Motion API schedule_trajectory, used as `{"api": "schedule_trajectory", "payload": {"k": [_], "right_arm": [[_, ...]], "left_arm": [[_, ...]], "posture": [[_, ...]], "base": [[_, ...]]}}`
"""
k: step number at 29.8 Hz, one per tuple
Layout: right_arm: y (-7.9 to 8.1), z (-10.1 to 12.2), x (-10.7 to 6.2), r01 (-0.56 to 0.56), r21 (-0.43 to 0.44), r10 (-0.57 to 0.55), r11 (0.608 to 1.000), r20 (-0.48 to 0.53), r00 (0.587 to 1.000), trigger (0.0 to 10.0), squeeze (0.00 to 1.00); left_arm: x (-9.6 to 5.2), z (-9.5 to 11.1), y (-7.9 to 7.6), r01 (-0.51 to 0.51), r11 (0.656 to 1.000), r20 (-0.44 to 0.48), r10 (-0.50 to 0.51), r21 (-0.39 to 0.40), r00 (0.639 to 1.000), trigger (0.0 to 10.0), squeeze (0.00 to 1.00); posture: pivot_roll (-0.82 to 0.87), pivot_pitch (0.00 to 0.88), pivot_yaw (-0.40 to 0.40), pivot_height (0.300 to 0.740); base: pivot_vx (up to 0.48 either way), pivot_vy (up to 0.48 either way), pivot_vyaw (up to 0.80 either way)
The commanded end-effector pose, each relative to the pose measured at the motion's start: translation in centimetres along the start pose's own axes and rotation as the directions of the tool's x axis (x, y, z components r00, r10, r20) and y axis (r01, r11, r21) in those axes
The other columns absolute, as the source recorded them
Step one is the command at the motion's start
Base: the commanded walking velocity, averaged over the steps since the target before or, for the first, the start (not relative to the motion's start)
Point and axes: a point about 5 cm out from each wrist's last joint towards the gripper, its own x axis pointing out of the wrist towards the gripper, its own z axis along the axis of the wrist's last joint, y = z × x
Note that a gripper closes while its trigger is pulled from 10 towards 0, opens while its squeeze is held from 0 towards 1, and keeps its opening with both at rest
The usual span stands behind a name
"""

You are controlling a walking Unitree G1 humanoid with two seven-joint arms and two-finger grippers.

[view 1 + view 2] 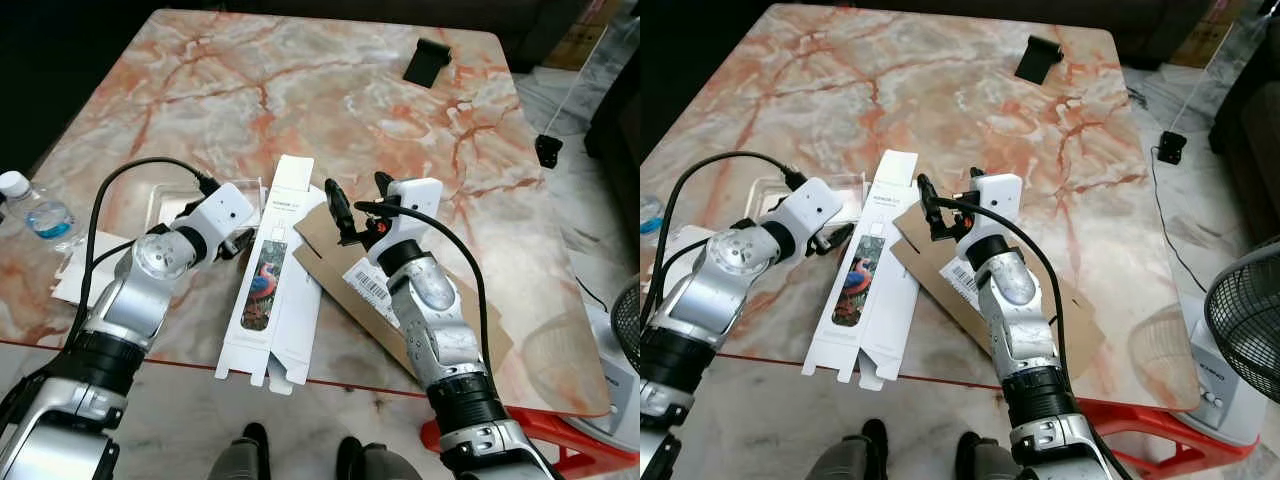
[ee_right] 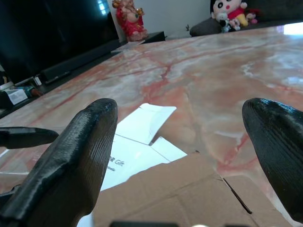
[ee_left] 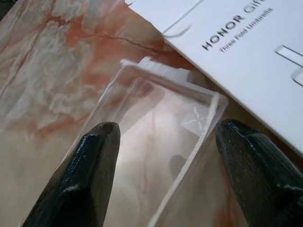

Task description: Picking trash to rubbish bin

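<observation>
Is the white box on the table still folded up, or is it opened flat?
Opened flat. The white box lies spread on the marble table, its end flaps splayed out, overlapping the brown cardboard.

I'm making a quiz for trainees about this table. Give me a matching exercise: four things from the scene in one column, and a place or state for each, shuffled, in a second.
Things:
1. white box
2. brown cardboard
3. clear plastic tray
4. water bottle

Places or states:
A. between the left gripper's open fingers
B. flattened, with a bird picture on it
C. at the table's left edge
D. under the right arm, bearing a barcode label

Pairs: 1-B, 2-D, 3-A, 4-C
</observation>
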Motion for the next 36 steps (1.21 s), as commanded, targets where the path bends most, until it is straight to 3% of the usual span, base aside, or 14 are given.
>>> {"api": "schedule_trajectory", "payload": {"k": [1, 3, 10, 16, 17, 18, 19, 20, 21, 36], "right_arm": [[0.2, 0.2, -0.2, -0.014, 0.0, 0.014, 1.0, 0.002, 1.0, 10.0, 0.0], [0.2, 0.1, -0.4, -0.018, -0.004, 0.018, 1.0, -0.005, 1.0, 10.0, 0.0], [0.1, 0.3, -0.5, -0.03, -0.008, 0.03, 1.0, -0.012, 0.999, 10.0, 0.0], [0.3, 0.3, -0.4, -0.04, -0.009, 0.04, 0.999, -0.017, 0.999, 10.0, 0.0], [0.3, 0.4, -0.4, -0.042, -0.01, 0.042, 0.999, -0.018, 0.999, 10.0, 0.0], [0.3, 0.4, -0.4, -0.044, -0.01, 0.044, 0.999, -0.019, 0.999, 10.0, 0.0], [0.3, 0.4, -0.4, -0.045, -0.01, 0.044, 0.999, -0.02, 0.999, 10.0, 0.0], [0.3, 0.4, -0.4, -0.045, -0.009, 0.045, 0.999, -0.021, 0.999, 10.0, 0.0], [0.3, 0.4, -0.4, -0.046, -0.009, 0.046, 0.999, -0.022, 0.999, 10.0, 0.0], [0.4, 0.3, -0.5, -0.058, -0.01, 0.058, 0.998, -0.034, 0.998, 10.0, 0.0]], "left_arm": [[0.2, 0.1, -0.1, -0.001, 1.0, 0.0, 0.001, 0.005, 1.0, 10.0, 0.0], [0.6, 0.7, 0.1, -0.006, 1.0, 0.016, 0.007, -0.014, 1.0, 10.0, 0.0], [0.9, -0.6, -0.1, 0.022, 0.992, -0.042, -0.028, -0.123, 0.999, 10.0, 0.0], [0.9, -2.1, -0.1, -0.016, 0.985, -0.146, -0.01, -0.174, 0.989, 10.0, 0.0], [0.8, -2.5, 0.1, -0.035, 0.98, -0.173, 0.001, -0.195, 0.985, 8.7, 0.0], [0.8, -2.7, 0.2, -0.048, 0.977, -0.19, 0.007, -0.209, 0.982, 8.7, 0.0], [0.8, -3.0, 0.4, -0.059, 0.975, -0.207, 0.014, -0.216, 0.978, 4.8, 0.0], [0.7, -3.2, 0.5, -0.07, 0.972, -0.222, 0.019, -0.223, 0.975, 2.7, 0.0], [0.7, -3.4, 0.5, -0.077, 0.97, -0.231, 0.022, -0.231, 0.973, 0.0, 0.0], [0.6, -4.4, -0.3, -0.119, 0.92, -0.312, -0.003, -0.373, 0.95, 0.0, 0.0]], "posture": [[0.03, 0.275, -0.074, 0.74], [0.03, 0.275, -0.077, 0.74], [0.02, 0.275, -0.083, 0.74], [0.02, 0.276, -0.092, 0.74], [0.02, 0.276, -0.092, 0.74], [0.01, 0.276, -0.094, 0.74], [0.01, 0.276, -0.094, 0.74], [0.01, 0.276, -0.094, 0.74], [0.01, 0.276, -0.094, 0.74], [0.01, 0.282, -0.102, 0.74]], "base": [[0.0, 0.0, 0.0], [0.0, 0.0, 0.0], [0.0, 0.0, 0.0], [0.0, 0.0, 0.0], [0.0, 0.0, 0.0], [0.0, 0.0, 0.0], [0.0, 0.0, 0.0], [0.0, 0.0, 0.0], [0.0, 0.0, 0.0], [0.0, 0.0, 0.0]]}}
